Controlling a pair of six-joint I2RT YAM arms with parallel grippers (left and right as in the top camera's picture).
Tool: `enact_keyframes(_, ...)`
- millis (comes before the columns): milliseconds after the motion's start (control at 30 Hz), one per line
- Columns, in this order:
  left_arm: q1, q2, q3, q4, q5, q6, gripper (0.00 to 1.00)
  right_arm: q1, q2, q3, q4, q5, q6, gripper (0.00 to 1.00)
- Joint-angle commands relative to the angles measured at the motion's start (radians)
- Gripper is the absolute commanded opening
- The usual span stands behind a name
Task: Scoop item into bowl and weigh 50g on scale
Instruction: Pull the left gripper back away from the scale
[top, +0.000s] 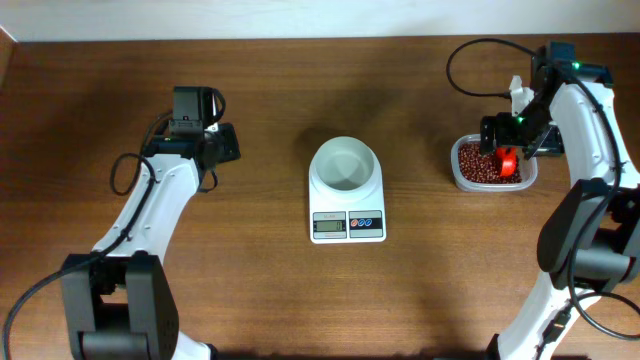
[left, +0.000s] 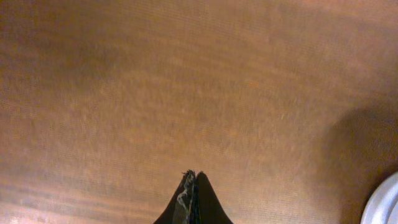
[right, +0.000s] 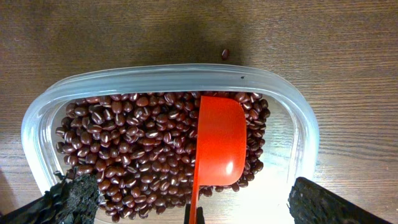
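**A:** Beans (right: 124, 143), where are they?

**B:** Piled in the clear container (right: 37, 124) on the right side of the table (top: 250, 290). One stray bean (right: 225, 54) lies on the wood just past its far rim. The orange scoop (right: 219, 143) rests on the pile, empty.

**A:** And the bowl (top: 345, 165)?

**B:** White, empty, sitting on the scale (top: 347, 225) mid-table.

**A:** The arms?

**B:** The right gripper (right: 194, 186) is over the container, its fingers (right: 74, 199) spread wide, well clear of the scoop's handle between them. The left gripper (left: 191, 180) hangs over bare wood, fingers pressed together on nothing.

**A:** The surroundings?

**B:** Brown wood grain throughout, with a pale wall (top: 250, 18) along the far edge.
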Motion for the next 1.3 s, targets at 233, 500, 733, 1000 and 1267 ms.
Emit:
enact_keyframes(233, 0.001, -0.007, 0.005, -0.300, 0.262, -0.019, 0.00, 0.006, 0.007, -0.004, 0.003, 0.006, 0.007, 0.99)
enact_keyframes(500, 0.001, -0.007, 0.005, -0.265, 0.260, -0.048, 0.00, 0.006, 0.007, -0.004, 0.003, 0.006, 0.007, 0.99)
enact_keyframes(733, 0.001, -0.007, 0.005, -0.254, 0.272, -0.082, 0.00, 0.006, 0.007, -0.004, 0.003, 0.006, 0.007, 0.99)
enact_keyframes(1000, 0.001, -0.007, 0.005, -0.232, 0.272, -0.082, 0.00, 0.006, 0.007, -0.004, 0.003, 0.006, 0.007, 0.99)
enact_keyframes(1267, 0.001, -0.007, 0.005, -0.216, 0.266, -0.058, 0.00, 0.006, 0.007, -0.004, 0.003, 0.006, 0.007, 0.99)
